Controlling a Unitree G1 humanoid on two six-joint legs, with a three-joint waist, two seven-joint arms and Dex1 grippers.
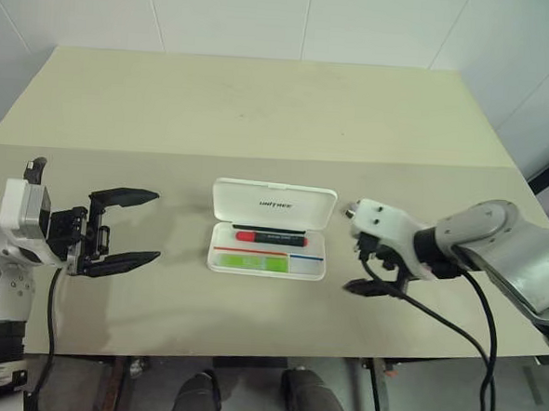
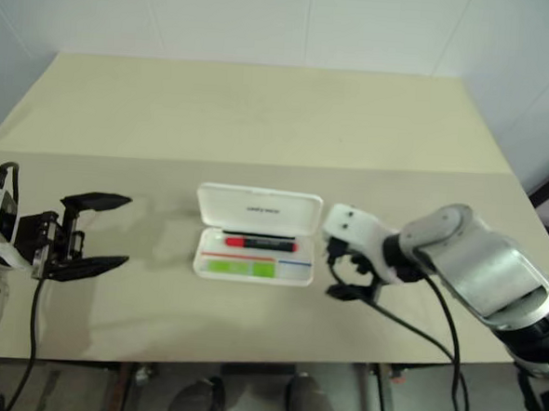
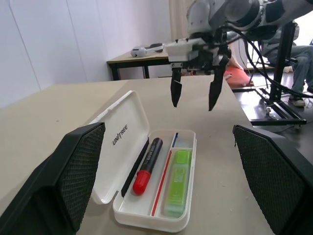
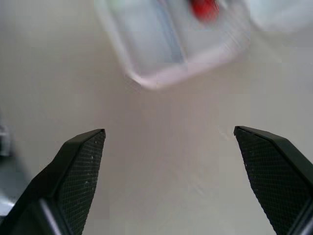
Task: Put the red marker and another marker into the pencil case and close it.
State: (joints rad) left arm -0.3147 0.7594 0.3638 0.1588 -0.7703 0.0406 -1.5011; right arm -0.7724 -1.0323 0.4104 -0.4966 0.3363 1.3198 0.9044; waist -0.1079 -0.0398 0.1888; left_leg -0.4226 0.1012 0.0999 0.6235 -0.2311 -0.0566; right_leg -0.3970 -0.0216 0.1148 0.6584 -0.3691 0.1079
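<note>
Left eye view: the pencil case (image 1: 271, 231) lies open mid-table (image 1: 262, 112), bare table all round; one red marker (image 1: 271, 237), one green highlighter (image 1: 263, 262) inside. My left gripper (image 1: 124, 226) and right gripper (image 1: 375, 268) gape empty beside it.

The tabletop (image 1: 261, 121) is a pale beige surface, with a faint seam crossing it from side to side. Behind it stands a white wall (image 1: 267, 19) of large panels. In the left wrist view, a second table (image 3: 139, 58) on dark legs stands farther back, near a black metal frame (image 3: 281, 73).
</note>
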